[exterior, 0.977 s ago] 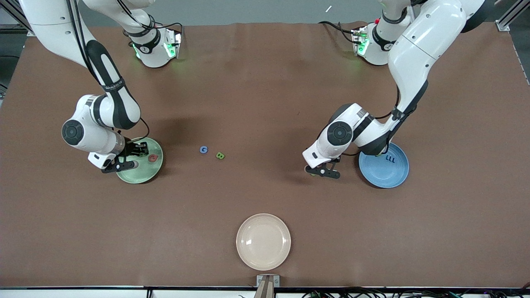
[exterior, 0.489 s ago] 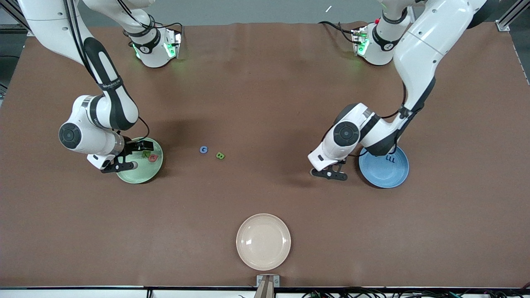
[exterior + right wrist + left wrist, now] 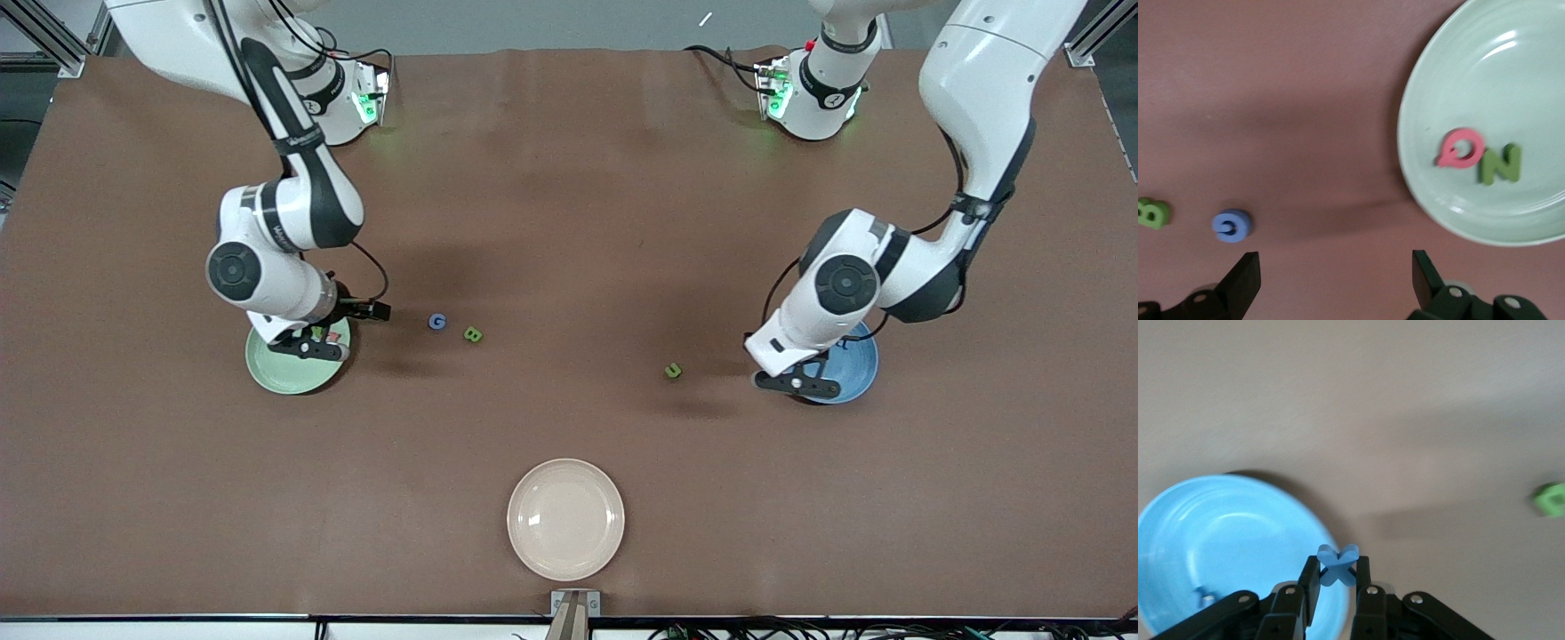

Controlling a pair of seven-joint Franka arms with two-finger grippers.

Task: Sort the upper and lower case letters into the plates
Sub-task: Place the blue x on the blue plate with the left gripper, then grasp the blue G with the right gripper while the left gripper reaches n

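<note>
My left gripper (image 3: 1337, 572) is shut on a small blue letter x (image 3: 1338, 561) and hangs over the edge of the blue plate (image 3: 1225, 533); in the front view it (image 3: 811, 360) is mostly hidden under its wrist, above that plate (image 3: 855, 366). My right gripper (image 3: 1335, 273) is open and empty over bare table between the mint green plate (image 3: 1511, 80) and a blue G (image 3: 1231, 225). That plate (image 3: 284, 373) holds a pink Q (image 3: 1460, 148) and a green N (image 3: 1500, 164). A green B (image 3: 473, 334) lies beside the G (image 3: 436, 321).
A small green letter (image 3: 673, 371) lies on the table beside the blue plate, toward the middle; it also shows in the left wrist view (image 3: 1550, 499). A cream-beige plate (image 3: 565, 520) sits near the front camera's edge. A dark blue letter (image 3: 1203, 595) lies in the blue plate.
My right gripper left the green N in the mint plate and moved toward the G and B. My left arm swung over the blue plate, uncovering the small green letter on the table.
</note>
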